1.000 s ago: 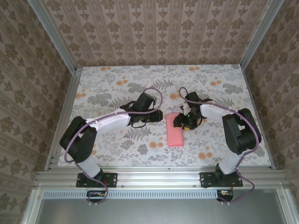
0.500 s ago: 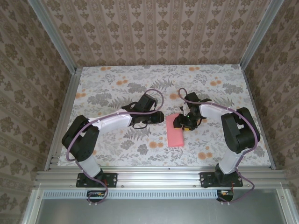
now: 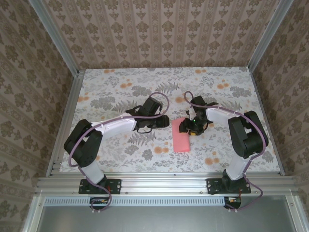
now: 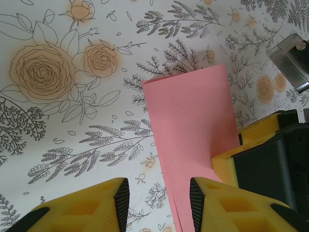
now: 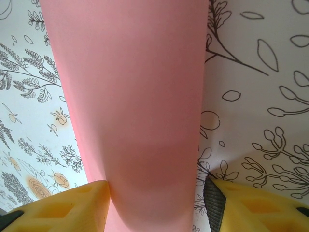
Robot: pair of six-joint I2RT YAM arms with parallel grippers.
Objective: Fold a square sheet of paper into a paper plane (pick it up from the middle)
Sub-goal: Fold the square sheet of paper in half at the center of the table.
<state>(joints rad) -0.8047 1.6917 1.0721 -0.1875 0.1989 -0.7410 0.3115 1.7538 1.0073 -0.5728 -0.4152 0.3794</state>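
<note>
Folding onward: keep the layers of the square sheet of paper point(image 3: 181, 137) squared as you crease. Pin one end and work the other. Right hand point(image 5: 157, 191): fingers apart, astride the halved sheet, which runs along the desk point(image 4: 72, 145) between them; no clamp evident. Left hand point(image 4: 157, 195): fingers apart, empty, with the sheet just ahead, by its right finger.

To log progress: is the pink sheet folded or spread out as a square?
Folded. The square sheet of paper lies flat as a narrow rectangle, clearly longer than wide, not a square.
</note>
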